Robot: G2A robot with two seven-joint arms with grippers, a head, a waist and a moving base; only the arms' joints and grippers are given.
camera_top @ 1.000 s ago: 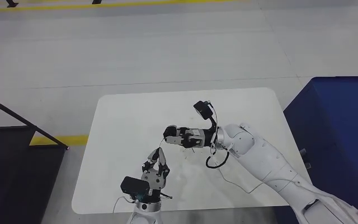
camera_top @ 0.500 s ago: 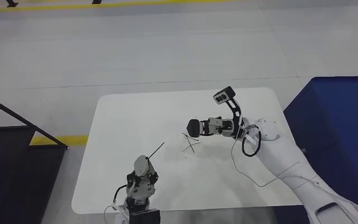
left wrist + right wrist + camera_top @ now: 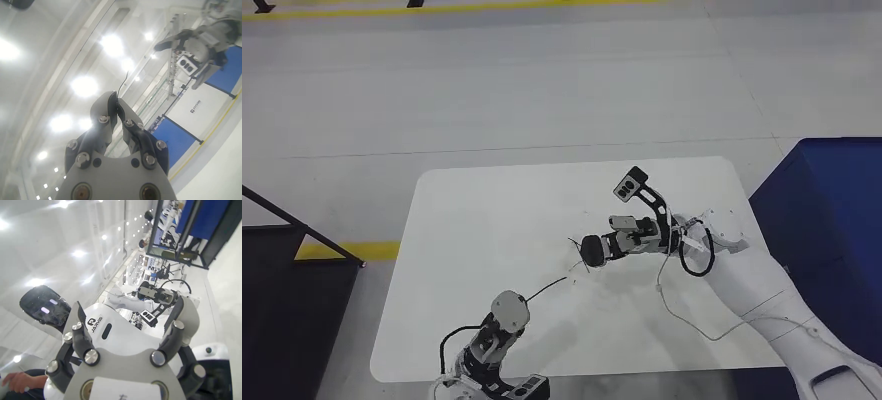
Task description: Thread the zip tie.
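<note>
The left gripper (image 3: 514, 305) is held high near the front edge of the table (image 3: 472, 220). Its two fingers are pressed together on the end of a thin black zip tie (image 3: 548, 288). In the left wrist view the strip rises free above the pinching tips with a slight bend. Half a second ago the tie pointed steeply away from the robot. Now it leans over toward the right arm, and its free tip is near the right gripper (image 3: 592, 248) but apart from it. A second ago the right gripper was close by the left one. It then backed off, and it has now come nearer the robot and the tie again. Its fingers (image 3: 184, 315) stand wide apart with nothing between them. A few loose ties (image 3: 583, 264) lie on the table just beside it.
</note>
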